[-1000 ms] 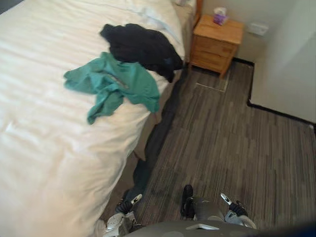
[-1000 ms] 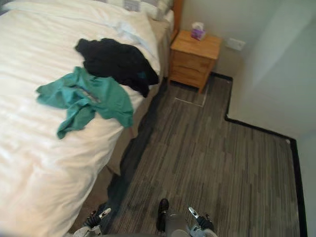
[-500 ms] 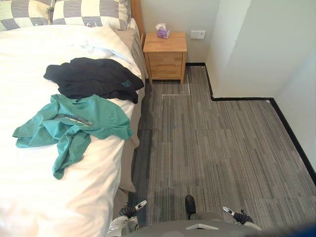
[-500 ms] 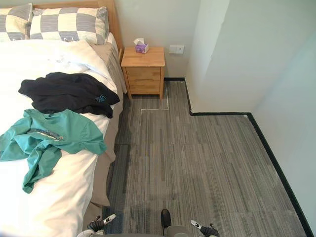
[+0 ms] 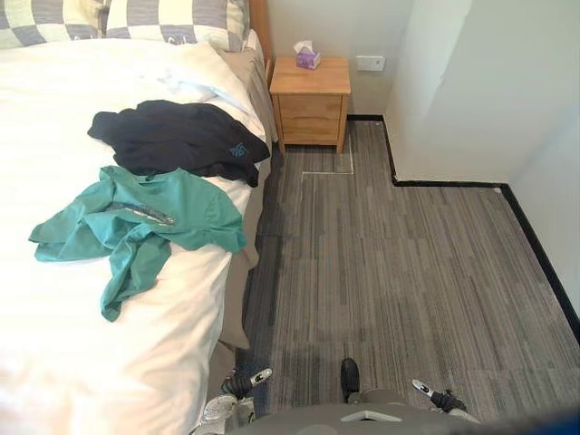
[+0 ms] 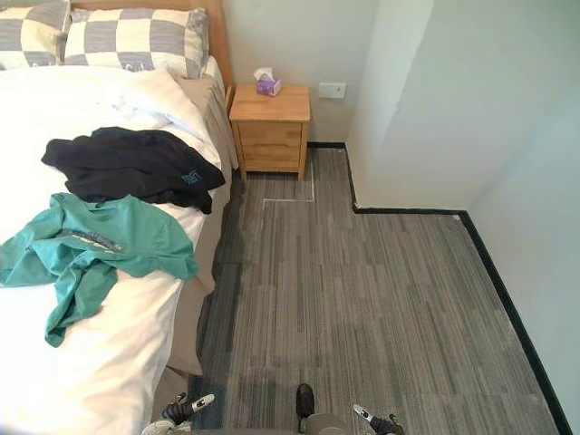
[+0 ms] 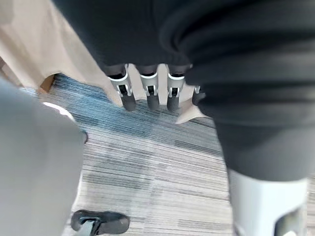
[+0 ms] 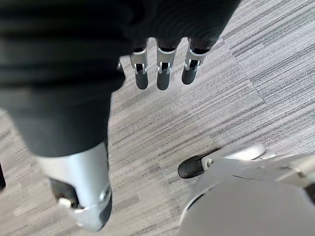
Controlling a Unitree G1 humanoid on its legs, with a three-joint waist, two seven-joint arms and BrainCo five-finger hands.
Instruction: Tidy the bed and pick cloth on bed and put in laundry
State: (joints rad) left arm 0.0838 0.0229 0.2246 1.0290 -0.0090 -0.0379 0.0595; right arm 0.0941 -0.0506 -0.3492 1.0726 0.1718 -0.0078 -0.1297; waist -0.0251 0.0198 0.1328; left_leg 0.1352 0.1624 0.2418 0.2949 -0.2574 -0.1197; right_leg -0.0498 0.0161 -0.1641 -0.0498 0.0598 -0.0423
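Both the left hand (image 7: 147, 93) and right hand (image 8: 162, 73) hang empty, fingers apart, so the approach is probably in hand: next, step toward the green cloth (image 5: 145, 217) and black cloth (image 5: 181, 140) on the bed (image 5: 63, 353) at ten o'clock.

Floor (image 5: 408, 272) right of the bed (image 5: 72, 362) is open. Nightstand (image 5: 311, 104) closes its far end beside the pillows (image 5: 172, 18); wall corner (image 5: 444, 100) juts in on the right

Nightstand (image 5: 311, 109) w/ tissue box (image 5: 308, 56)
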